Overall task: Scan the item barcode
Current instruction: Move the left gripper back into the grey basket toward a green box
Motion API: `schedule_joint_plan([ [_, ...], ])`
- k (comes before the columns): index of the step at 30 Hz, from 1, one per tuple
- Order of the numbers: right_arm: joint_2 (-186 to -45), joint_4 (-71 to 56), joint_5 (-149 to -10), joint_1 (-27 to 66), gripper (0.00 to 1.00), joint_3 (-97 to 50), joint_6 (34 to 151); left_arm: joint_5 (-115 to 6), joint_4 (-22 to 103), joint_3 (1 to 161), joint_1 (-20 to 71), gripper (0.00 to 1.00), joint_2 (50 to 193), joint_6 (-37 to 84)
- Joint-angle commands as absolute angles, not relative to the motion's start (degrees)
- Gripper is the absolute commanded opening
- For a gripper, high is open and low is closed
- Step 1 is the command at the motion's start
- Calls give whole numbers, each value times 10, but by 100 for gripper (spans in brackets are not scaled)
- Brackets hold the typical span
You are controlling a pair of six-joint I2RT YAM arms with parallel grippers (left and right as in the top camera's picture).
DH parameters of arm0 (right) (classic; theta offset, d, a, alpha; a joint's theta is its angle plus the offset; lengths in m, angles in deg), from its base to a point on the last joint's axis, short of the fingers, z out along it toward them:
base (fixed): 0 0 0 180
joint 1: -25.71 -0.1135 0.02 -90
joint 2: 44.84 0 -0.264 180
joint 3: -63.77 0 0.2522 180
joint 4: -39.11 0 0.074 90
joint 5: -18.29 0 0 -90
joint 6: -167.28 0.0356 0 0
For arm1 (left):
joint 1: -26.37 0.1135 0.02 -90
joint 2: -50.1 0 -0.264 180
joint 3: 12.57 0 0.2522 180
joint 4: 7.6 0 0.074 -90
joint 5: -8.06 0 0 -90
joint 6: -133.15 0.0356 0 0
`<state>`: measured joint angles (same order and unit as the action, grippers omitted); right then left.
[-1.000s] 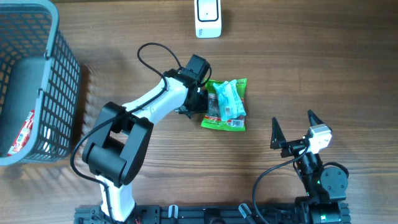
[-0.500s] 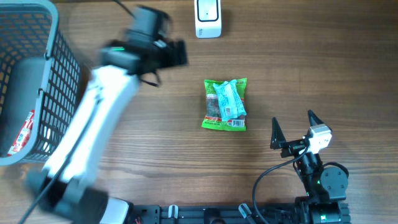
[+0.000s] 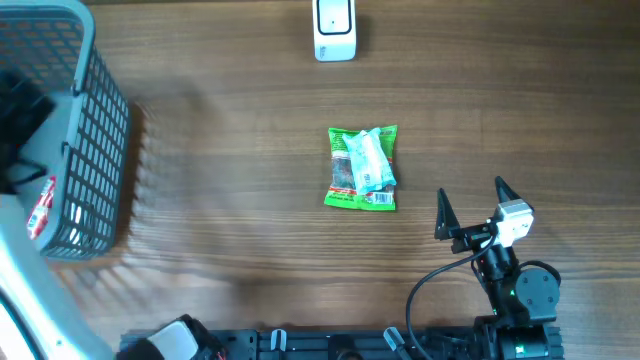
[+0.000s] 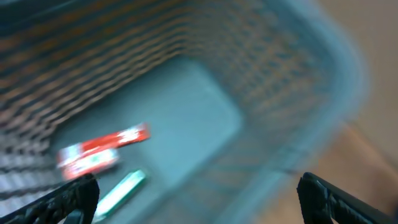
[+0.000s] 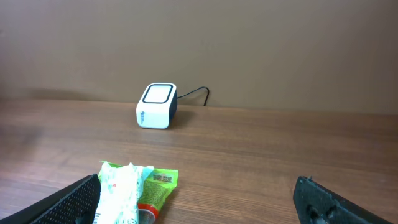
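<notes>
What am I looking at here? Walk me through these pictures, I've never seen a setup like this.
This is a two-armed robot at a wooden table. One picture looks straight down from above; the other two come from small cameras on each wrist, so the dark tips at their lower corners are the robot's own fingers.

On the table lies a green snack packet, held by nothing. At the far edge sits a small white barcode scanner. On the left stands a grey basket.

The right gripper rests open near the front edge, facing the packet and scanner. The left gripper is open and empty over the basket, where a red packet and a green one lie; that picture is blurred.
</notes>
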<state>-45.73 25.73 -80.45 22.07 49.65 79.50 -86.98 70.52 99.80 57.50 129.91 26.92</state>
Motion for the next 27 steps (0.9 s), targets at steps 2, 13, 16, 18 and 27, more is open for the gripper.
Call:
schedule_joint_plan([
  [2, -454, 259, -801, 224, 100, 497, 788, -852, 762, 982, 639, 100, 1339, 293],
  [13, -454, 259, -801, 224, 100, 497, 788, -865, 712, 822, 641, 96, 1378, 308],
  [16, -454, 259, -801, 224, 100, 497, 788, -867, 677, 790, 641, 93, 1380, 308],
  [18, -454, 259, -801, 224, 100, 497, 788, -870, 654, 774, 641, 92, 1380, 308],
  [27, -454, 259, -801, 224, 100, 497, 788, -870, 636, 757, 641, 83, 1382, 350],
])
